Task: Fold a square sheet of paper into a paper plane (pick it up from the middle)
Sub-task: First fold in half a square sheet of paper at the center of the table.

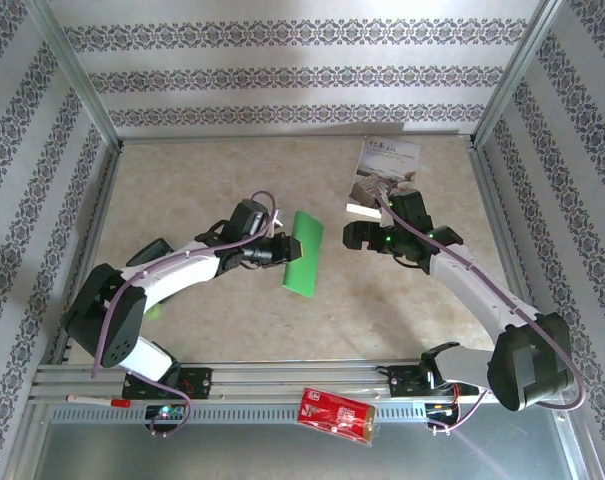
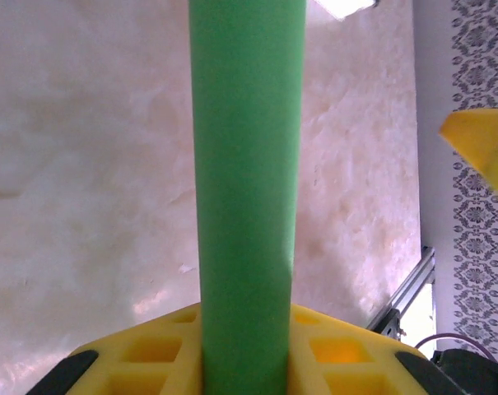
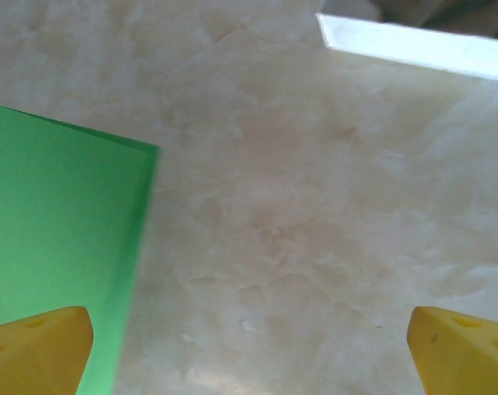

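Left claw (image 1: pixel 279 250) sits mid-frame in the top view, pinching the green sheet (image 1: pixel 304 253). The left wrist view has a yellow finger (image 2: pixel 150 350) on each side of the paper at bottom centre. From above, the sheet reads as a narrow slanted strip just right of the claw, held above the surface (image 1: pixel 202 180). Bent, folded or edge-on, can't tell. In the left wrist view it runs bottom to top, cut off by both edges and hiding the middle. A yellow tip (image 2: pixel 483 152) pokes in at the right edge; whose, unclear.

Right claw (image 3: pixel 249 329) is spread wide w/ nothing btw its fingers. It faces the sheet from the right, near but apart. Its own view catches a blurred green corner at left, cropped.

Booklet (image 1: pixel 385 175) lies upper right, near corner partly under the right arm. Red packet (image 1: pixel 334 415) is at bottom centre on the rail.
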You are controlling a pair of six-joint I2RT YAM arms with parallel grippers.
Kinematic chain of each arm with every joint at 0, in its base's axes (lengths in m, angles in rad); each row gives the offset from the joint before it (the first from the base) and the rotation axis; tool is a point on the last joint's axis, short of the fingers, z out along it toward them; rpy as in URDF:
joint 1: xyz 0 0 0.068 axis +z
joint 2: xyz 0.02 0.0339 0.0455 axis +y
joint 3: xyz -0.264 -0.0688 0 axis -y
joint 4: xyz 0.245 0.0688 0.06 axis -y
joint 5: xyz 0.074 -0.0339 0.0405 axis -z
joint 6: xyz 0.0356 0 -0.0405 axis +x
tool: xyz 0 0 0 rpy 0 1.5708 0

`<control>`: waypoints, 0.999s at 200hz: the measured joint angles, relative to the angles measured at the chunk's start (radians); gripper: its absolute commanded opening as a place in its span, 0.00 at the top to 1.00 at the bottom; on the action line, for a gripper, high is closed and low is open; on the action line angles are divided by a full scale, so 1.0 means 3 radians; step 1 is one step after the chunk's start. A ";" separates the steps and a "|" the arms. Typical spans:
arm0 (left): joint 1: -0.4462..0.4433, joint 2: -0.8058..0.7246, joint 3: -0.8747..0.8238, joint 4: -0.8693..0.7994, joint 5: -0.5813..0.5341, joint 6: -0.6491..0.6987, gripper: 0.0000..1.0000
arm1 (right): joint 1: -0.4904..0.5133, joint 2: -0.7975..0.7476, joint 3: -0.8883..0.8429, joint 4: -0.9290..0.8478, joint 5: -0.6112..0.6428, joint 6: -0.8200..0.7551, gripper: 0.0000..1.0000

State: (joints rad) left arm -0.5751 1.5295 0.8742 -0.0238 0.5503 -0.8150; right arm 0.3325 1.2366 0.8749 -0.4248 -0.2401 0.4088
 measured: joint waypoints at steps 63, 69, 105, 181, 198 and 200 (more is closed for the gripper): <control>0.0000 0.0292 -0.0493 0.0612 0.0046 -0.0291 0.77 | 0.0305 0.0268 -0.0084 0.0186 -0.0426 0.0225 0.29; 0.0000 0.0306 -0.0515 0.0623 0.0039 -0.0294 0.77 | 0.0333 0.0324 -0.0092 0.0226 -0.0460 0.0264 0.29; 0.0000 0.0354 -0.0585 0.0633 -0.0104 -0.0290 0.75 | 0.0572 0.0708 -0.0093 0.0516 -0.0540 0.0464 0.39; 0.0000 0.0397 -0.0680 0.0647 -0.0385 -0.0280 0.69 | 0.0739 0.1394 -0.0028 0.1129 -0.0582 0.0853 0.57; 0.0000 0.0397 -0.0680 0.0646 -0.0393 -0.0278 0.67 | 0.0755 0.1523 0.0029 0.1235 -0.0612 0.0913 0.60; 0.0000 0.0397 -0.0680 0.0647 -0.0394 -0.0278 0.67 | 0.0757 0.1539 0.0041 0.1246 -0.0615 0.0926 0.61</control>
State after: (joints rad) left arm -0.5751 1.6485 0.6701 0.1703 0.4320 -0.8986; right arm 0.5594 1.6981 0.8871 -0.0509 -0.4248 0.6865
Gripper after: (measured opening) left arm 0.318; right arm 0.416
